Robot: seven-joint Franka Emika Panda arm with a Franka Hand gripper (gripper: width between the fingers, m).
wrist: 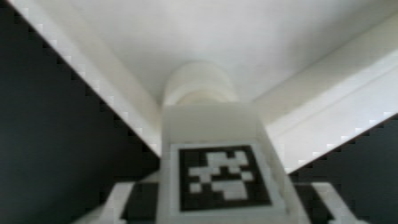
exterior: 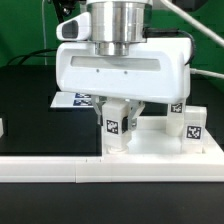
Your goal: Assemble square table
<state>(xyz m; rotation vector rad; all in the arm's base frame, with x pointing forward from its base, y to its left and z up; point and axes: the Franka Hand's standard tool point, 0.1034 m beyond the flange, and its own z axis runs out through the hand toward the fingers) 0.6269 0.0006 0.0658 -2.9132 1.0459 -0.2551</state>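
Note:
The white square tabletop lies flat just behind the border rail. Two white tagged legs stand upright on its corners at the exterior view's right. My gripper hangs straight down over the top's left corner, shut on a third tagged leg that stands upright there. In the wrist view this leg fills the middle with its tag facing the camera, held between the fingers, with the white top beyond it. The socket under the leg is hidden.
The long white border rail runs along the front. The marker board lies flat behind the gripper on the black table. A small white part shows at the exterior view's left edge. A green backdrop stands behind.

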